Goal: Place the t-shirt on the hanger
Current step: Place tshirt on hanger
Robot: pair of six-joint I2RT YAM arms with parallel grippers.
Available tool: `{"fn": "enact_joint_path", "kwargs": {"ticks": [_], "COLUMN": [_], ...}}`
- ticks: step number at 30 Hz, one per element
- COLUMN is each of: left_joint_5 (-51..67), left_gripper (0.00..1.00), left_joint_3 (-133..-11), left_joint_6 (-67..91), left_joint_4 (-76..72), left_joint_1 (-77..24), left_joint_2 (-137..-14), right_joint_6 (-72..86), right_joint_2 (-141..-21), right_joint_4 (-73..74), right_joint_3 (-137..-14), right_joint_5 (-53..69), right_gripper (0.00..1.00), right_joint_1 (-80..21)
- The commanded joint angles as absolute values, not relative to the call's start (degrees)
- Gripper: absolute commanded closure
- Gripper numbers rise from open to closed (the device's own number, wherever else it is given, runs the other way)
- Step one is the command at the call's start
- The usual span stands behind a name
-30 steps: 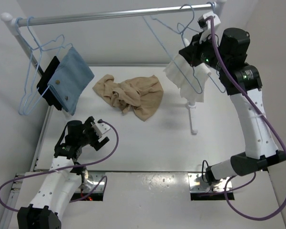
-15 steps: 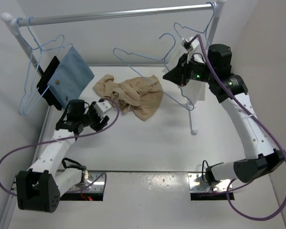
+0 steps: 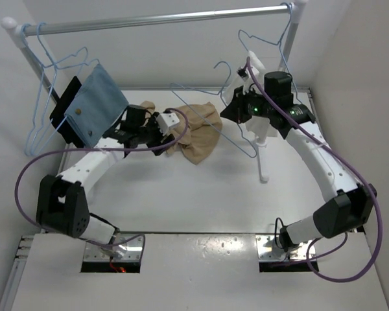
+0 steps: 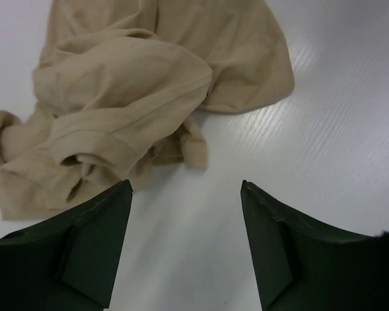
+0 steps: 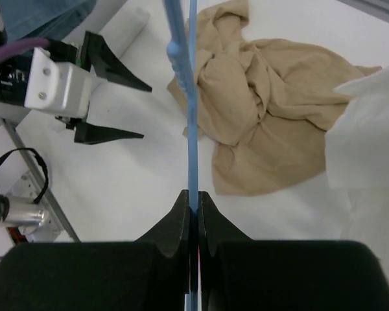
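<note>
The tan t-shirt (image 3: 198, 133) lies crumpled on the white table, back centre. My right gripper (image 3: 232, 110) is shut on the light-blue wire hanger (image 3: 207, 115) and holds it in the air, slanting over the shirt's right side. In the right wrist view the wire (image 5: 192, 129) runs straight up from the closed gripper (image 5: 193, 197), with the shirt (image 5: 272, 84) beyond it. My left gripper (image 3: 175, 124) is open and empty at the shirt's left edge. In the left wrist view the gripper (image 4: 187, 188) hovers just short of a sleeve fold of the shirt (image 4: 136, 78).
A metal rail (image 3: 162, 19) spans the back. Blue wire hangers (image 3: 45, 97) and a blue denim-like cloth (image 3: 97, 103) hang at its left. A white towel (image 3: 259, 126) hangs on another hanger behind my right arm, by the rail's post (image 3: 262, 165).
My left arm has reached from the near edge out to the shirt's left side. My right arm has carried the hanger down from the rail and left, over the shirt.
</note>
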State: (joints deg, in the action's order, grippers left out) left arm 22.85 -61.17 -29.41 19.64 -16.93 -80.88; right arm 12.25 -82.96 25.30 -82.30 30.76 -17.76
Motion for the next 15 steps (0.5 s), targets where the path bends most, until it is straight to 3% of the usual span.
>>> {"fn": "enact_joint_path", "kwargs": {"ticks": [1, 10, 15], "left_joint_5": [20.74, 15.29, 19.24], "left_gripper": [0.29, 0.29, 0.49], "left_joint_3": [-63.19, -68.73, -69.43], "left_joint_6": [-26.12, -23.12, -21.36], "left_joint_4": [17.15, 11.07, 9.76], "left_joint_1": [-17.58, -16.08, -16.79], "left_joint_2": [-85.60, -95.97, -98.79], "right_joint_6": [14.15, 13.62, 13.62], "right_joint_2": [-85.69, -89.38, -92.45], "right_joint_4": [21.27, 20.57, 22.24], "right_joint_3": [-84.90, -86.30, -88.41], "right_joint_5": [27.43, 26.81, 27.42], "right_gripper": [1.00, 1.00, 1.00], "right_joint_1": [-18.02, -18.02, -18.02]}}
